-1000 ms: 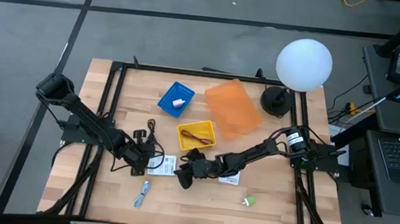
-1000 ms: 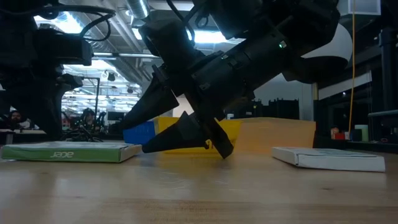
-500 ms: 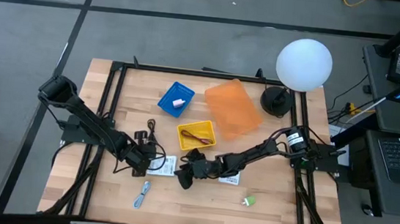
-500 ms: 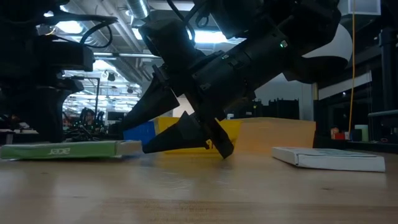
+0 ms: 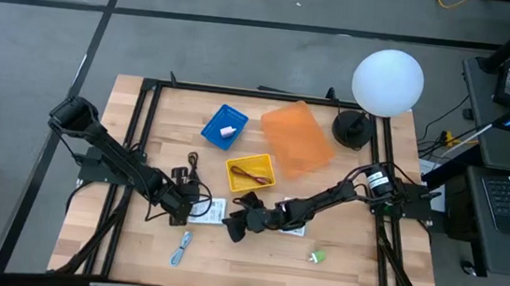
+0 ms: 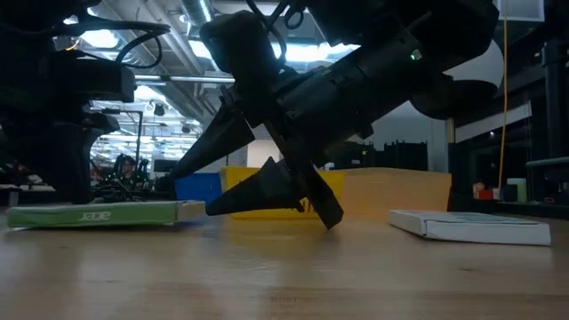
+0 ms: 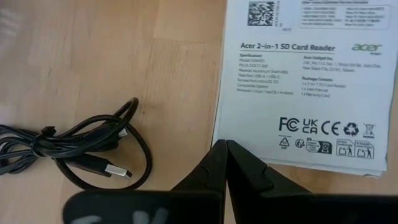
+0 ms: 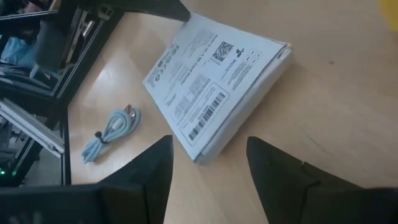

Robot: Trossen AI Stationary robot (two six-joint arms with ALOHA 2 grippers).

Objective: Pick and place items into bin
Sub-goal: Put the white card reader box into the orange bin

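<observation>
Approaching a white packet (image 5: 207, 211) with spread fingers, the right tool (image 5: 234, 226) hovers at its four o'clock; next comes descent and closing; the left tool (image 5: 180, 213) rests pressed together beside it.

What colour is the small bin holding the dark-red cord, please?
Yellow. The bin shows best in the high view, with the dark-red cord lying inside it.

The wooden table (image 5: 132, 253) bears two white packets (image 5: 206, 211), cords (one black (image 5: 183, 175)), bins (image 5: 225, 126).
</observation>
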